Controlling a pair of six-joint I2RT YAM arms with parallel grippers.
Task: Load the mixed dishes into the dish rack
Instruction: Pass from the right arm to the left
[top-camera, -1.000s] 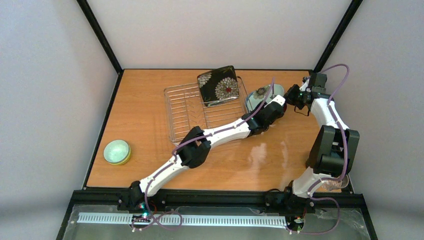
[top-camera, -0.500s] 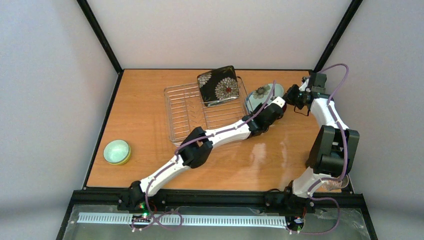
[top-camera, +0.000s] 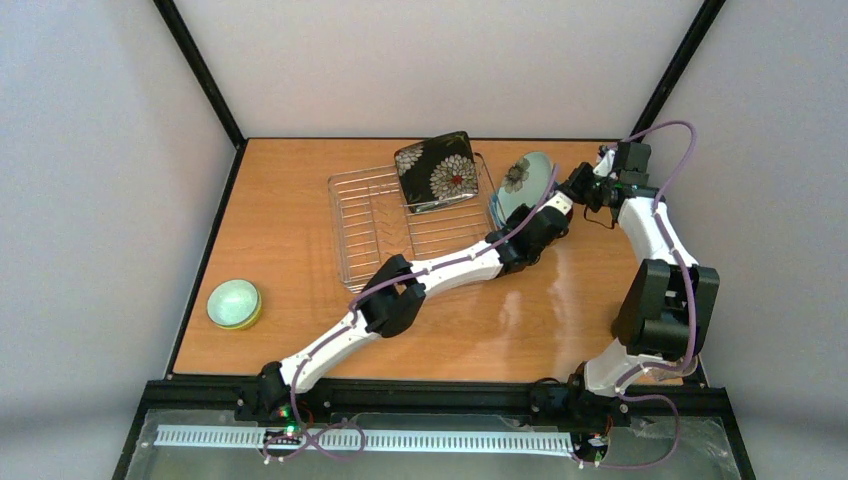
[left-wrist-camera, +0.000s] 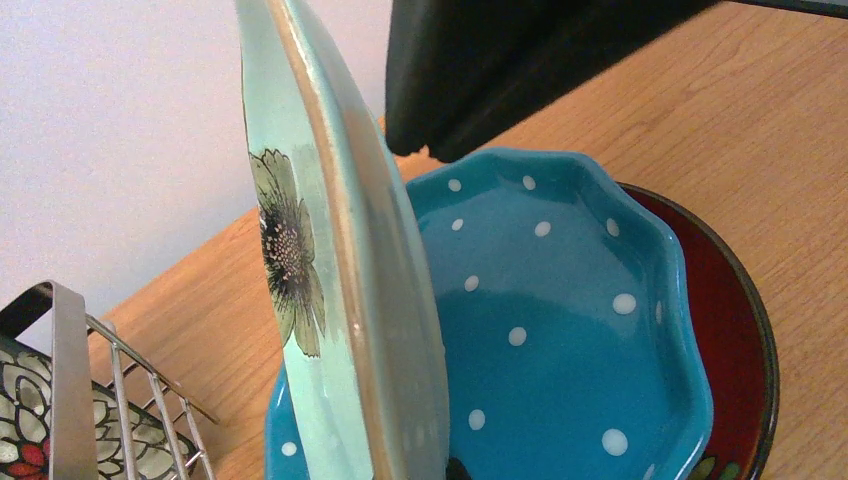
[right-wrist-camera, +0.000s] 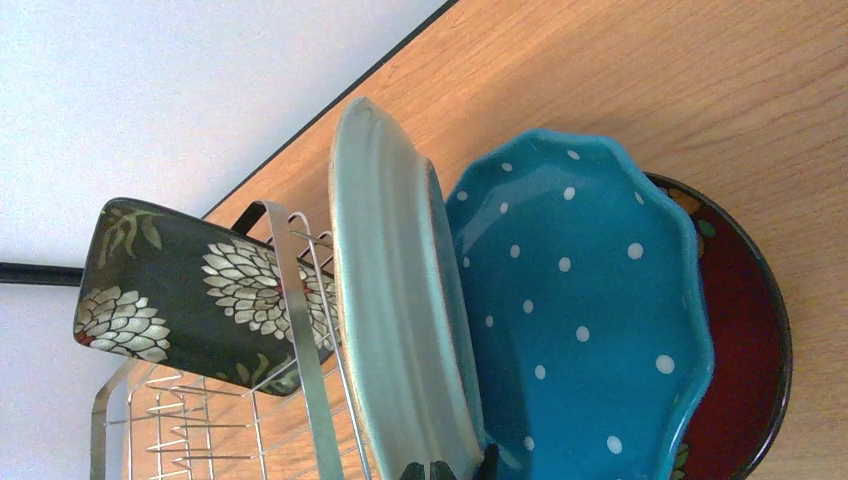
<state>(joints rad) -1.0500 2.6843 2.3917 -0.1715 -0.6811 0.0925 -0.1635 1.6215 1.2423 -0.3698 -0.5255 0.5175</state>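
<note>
Jaws of left gripper (top-camera: 556, 204) pinch the pale mint plate (top-camera: 522, 185), tipped on edge.
Blue dotted plate (left-wrist-camera: 560, 330) underneath; dish rack (top-camera: 370, 220) at its nine o'clock.

Four plates in all: one black square floral plate (top-camera: 436, 172), one pale mint plate (top-camera: 522, 180), one blue dotted plate (left-wrist-camera: 540, 330), one red plate (left-wrist-camera: 735, 340). Two bowls, nested: one mint bowl (top-camera: 234, 300) inside one yellow-green bowl (top-camera: 214, 316). Six dishes counted altogether. One dish rack (top-camera: 370, 225). Two robot arms, left arm (top-camera: 440, 270) and right arm (top-camera: 655, 230). One desk (top-camera: 290, 190) under everything.
</note>
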